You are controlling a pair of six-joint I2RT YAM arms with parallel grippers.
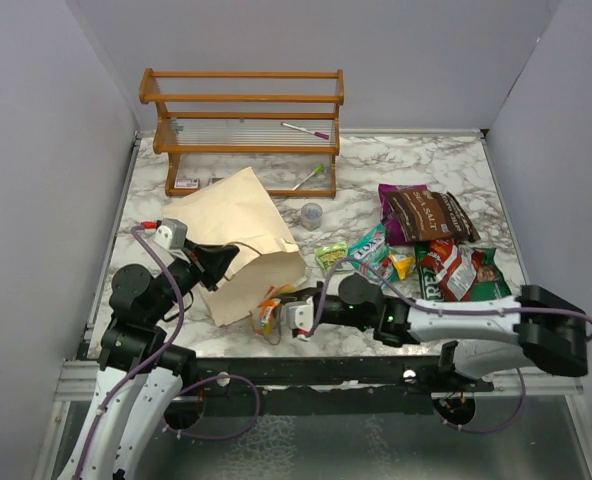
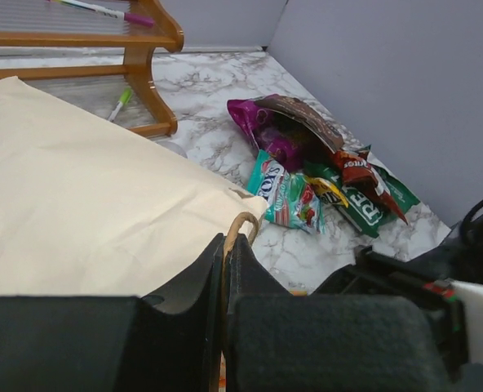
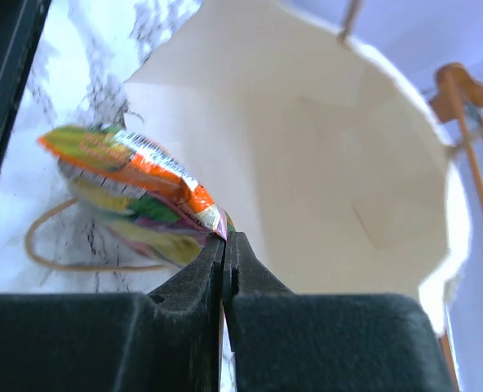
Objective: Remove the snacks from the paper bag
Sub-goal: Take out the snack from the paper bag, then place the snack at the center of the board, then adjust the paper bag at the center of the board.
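We can read only a few bits. The teal packet [image 2: 278, 192] has big white letters, "FOX'S". The green packet [image 2: 370, 206] has white letters that look like "RE". The dark brown packet [image 1: 428, 215] has white words on it, but they are too small for us to read.

Behind the paper bag [image 1: 238, 225], a wooden rack [image 1: 241, 125] blocks passage. To its right, a cup [image 1: 312, 212] and piled snacks [image 1: 431, 245] crowd the table [image 1: 426, 160]. To its far left, a bare strip.
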